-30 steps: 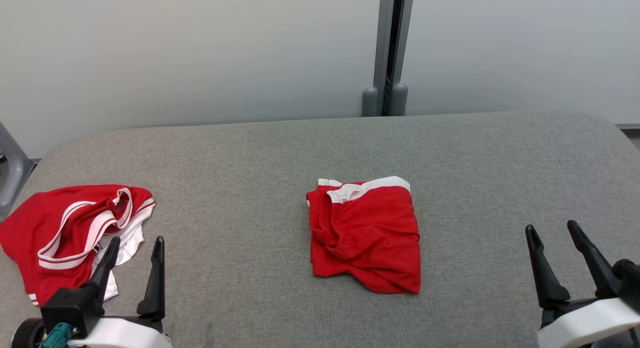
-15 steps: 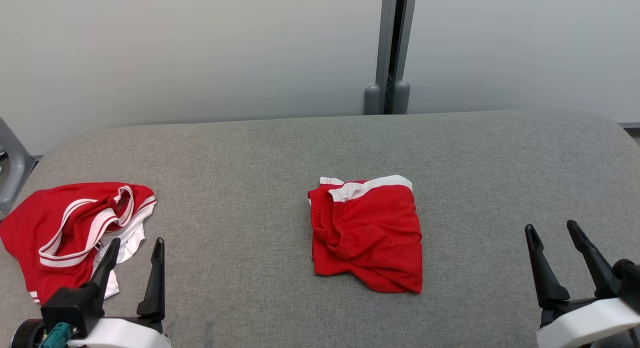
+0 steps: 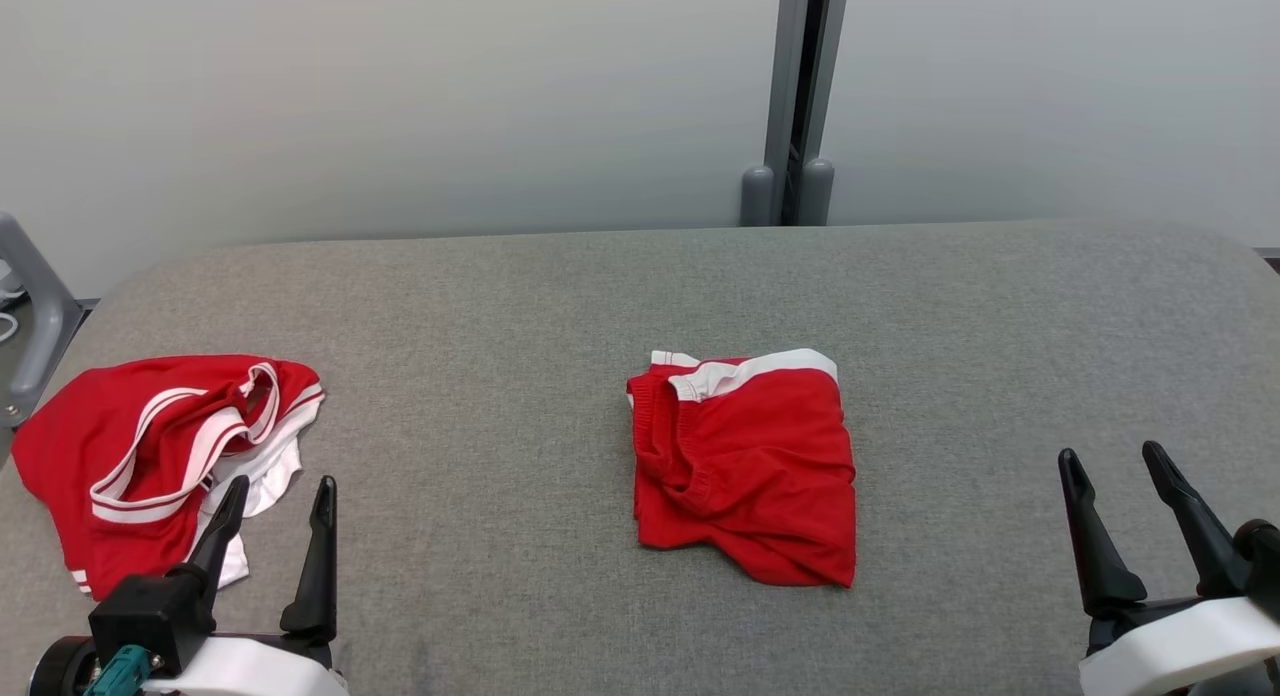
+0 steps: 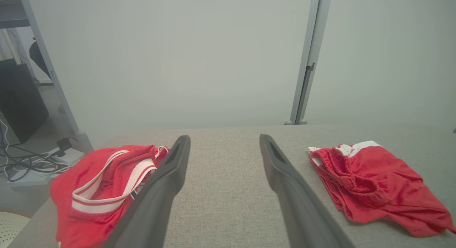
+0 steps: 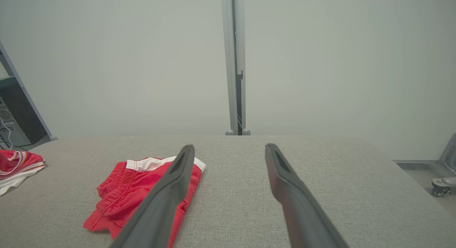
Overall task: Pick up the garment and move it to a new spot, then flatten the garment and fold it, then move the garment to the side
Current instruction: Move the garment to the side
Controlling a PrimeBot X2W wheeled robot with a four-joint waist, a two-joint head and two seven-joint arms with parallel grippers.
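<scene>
Red folded shorts [image 3: 748, 466] with white band, red-and-white striped garment [image 3: 150, 456], grey tabletop [image 3: 500, 326]

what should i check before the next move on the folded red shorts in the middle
1. Left gripper open, holding nothing: ok.
2. Right gripper open, holding nothing: ok.
3. Folded red shorts lie as one compact stack on the table: ok.
4. Shorts lie apart from the crumpled red garment at the left: ok.
5. Near edge of the fold is flat and even: not ok, it looks rumpled and uneven.
6. Hidden lower layers are lined up: cannot tell.
</scene>
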